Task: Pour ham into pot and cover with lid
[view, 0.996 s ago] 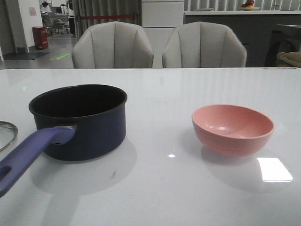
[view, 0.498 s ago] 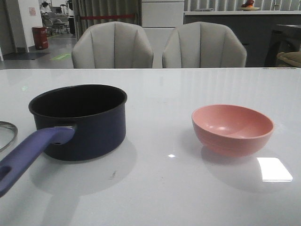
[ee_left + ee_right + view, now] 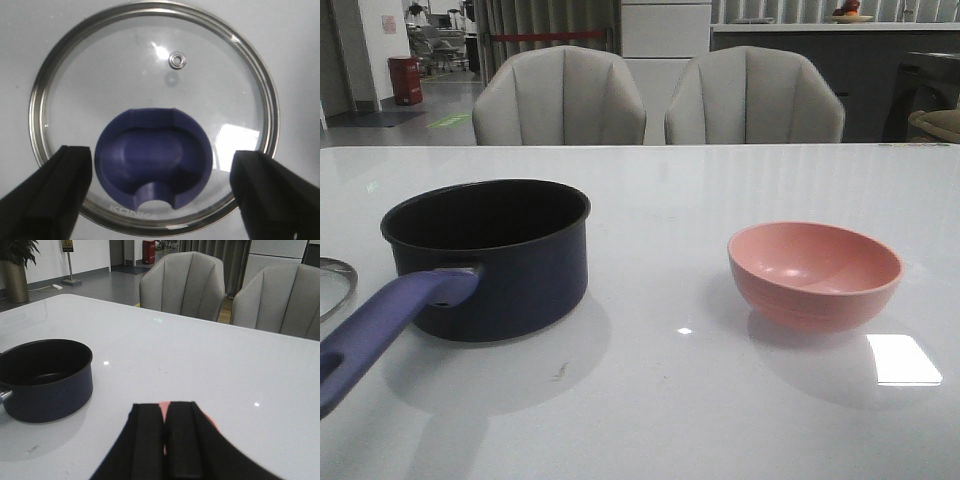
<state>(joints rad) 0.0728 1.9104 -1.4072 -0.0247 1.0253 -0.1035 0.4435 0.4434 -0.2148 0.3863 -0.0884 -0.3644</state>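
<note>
Ham: not visible in any view; inside of pink bowl mostly hidden below its rim in front view, contents cannot be told. Bowl upright on table, right of centre, well apart from pot.

Pot: dark navy, black inside, upright on table at left, uncovered. Purple-blue handle runs from near wall toward near-left corner of view. In right wrist view, pot interior partly seen, no contents made out.

Lid: glass w/ metal rim, laid flat on table, purple-blue knob up, small steam vent in glass, "KONKA" lettering at rim. In front view only a sliver of rim is seen at far left edge, just left of pot handle, apart from pot.

Left tool: spread wide, one finger either side of knob, over lid; contact w/ lid cannot be told. Nothing gripped.

Right tool: fingers pressed together, narrow, nothing between them; pink of bowl seen just beyond tips.

Two grey chairs noted at far side of table.
</note>
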